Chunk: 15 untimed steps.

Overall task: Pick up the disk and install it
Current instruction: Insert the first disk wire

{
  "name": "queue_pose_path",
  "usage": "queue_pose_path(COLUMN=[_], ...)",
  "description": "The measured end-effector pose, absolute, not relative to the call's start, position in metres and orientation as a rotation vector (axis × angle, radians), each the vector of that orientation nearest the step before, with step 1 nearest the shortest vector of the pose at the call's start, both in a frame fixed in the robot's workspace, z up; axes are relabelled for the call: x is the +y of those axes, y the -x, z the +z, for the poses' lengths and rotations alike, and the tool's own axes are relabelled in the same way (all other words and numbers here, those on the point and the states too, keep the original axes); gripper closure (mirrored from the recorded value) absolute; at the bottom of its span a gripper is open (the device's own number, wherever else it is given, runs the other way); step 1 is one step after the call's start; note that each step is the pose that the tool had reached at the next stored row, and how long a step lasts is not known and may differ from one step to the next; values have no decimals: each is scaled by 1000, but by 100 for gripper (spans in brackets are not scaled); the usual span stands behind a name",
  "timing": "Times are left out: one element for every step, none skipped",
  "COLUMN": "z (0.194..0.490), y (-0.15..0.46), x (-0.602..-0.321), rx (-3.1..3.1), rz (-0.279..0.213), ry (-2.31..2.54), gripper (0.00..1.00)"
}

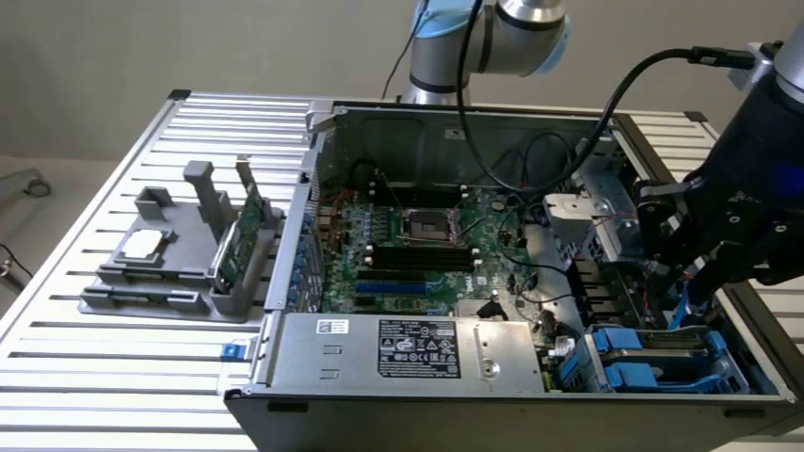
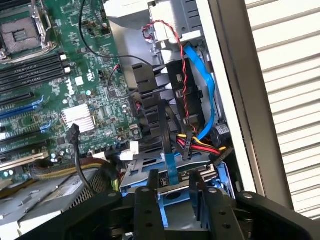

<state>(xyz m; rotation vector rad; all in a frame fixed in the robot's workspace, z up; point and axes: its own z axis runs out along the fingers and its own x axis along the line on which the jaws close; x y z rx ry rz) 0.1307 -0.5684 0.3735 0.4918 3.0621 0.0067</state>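
The disk point(image 1: 660, 356) lies flat in the drive bay at the near right corner of the open computer case, with its blue bracket frame around grey metal. In the wrist view the disk point(image 2: 176, 176) sits just beyond my fingers point(image 2: 147, 210). My gripper point(image 1: 694, 282) hangs over that bay on the exterior view's right. The gripper point(image 2: 180, 212) is open, its two black fingers standing apart with the disk's blue frame showing between them. I cannot tell whether the fingers touch the frame.
Red, yellow and blue cables point(image 2: 197, 107) run down beside the bay, close to the case's right wall point(image 2: 235, 100). The motherboard point(image 1: 415, 245) and the power supply point(image 1: 415, 348) fill the rest of the case. A grey stand point(image 1: 176, 264) holding a green card point(image 1: 239, 247) sits on the slatted table.
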Motion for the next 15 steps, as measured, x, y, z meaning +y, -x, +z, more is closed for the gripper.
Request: queue_pose_path(z=[373, 373, 373, 373, 373, 373, 373, 373, 373, 373, 373, 373, 373, 373, 373], y=[-131, -131, -131, -131, -131, -131, -131, -131, -131, -132, -132, -133, -133, -134, -134], x=[-568, -568, -568, -568, -568, -568, -568, -567, -567, -566, -566, -565, -565, -564, -564], rx=[3059, 3057, 3054, 3052, 3051, 3049, 3048, 3047, 3046, 3045, 3044, 3044, 3043, 3042, 3041], rz=[7, 7, 7, 7, 7, 7, 7, 6, 6, 6, 6, 6, 6, 6, 6], ry=[-510, -525, -539, -549, -558, -566, -574, -580, -584, -588, -591, -595, -599, -602, -606], gripper=[67, 67, 67, 67, 67, 67, 67, 67, 67, 67, 67, 67, 67, 67, 67])
